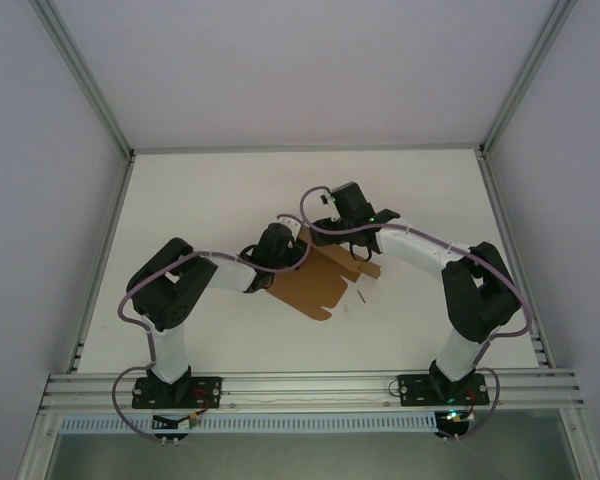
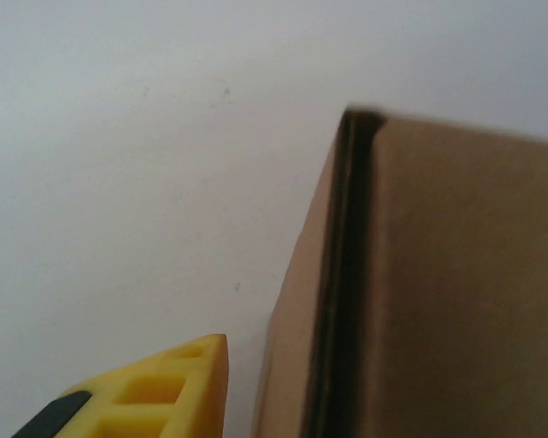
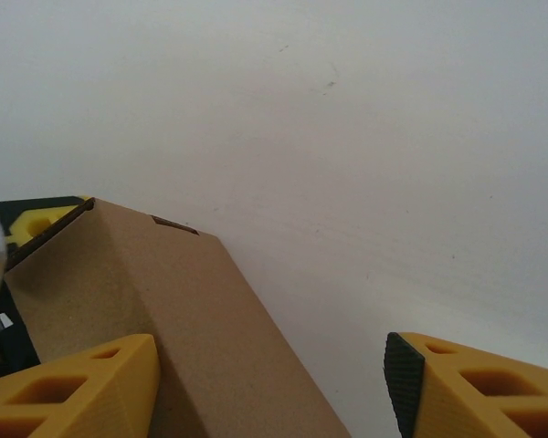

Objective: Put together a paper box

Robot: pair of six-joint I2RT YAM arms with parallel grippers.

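A robotics laboratory is indicated by a white table (image 1: 220,190) enclosed by aluminium framing (image 1: 84,70) and plain panels (image 1: 300,60), with a left arm (image 1: 170,285) and a right arm (image 1: 475,285) bolted at its edge.

Brown cardboard paper box (image 1: 316,284), partly folded, table (image 1: 210,200) ctr.

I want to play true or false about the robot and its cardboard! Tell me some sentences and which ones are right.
1. The paper box is brown. True.
2. The table is black. False: it is white.
3. The right gripper has yellow fingers. True.
4. The right gripper is squeezed shut. False: its jaws stand apart, with white table showing between them.
5. The paper box sits near the middle of the table. True.
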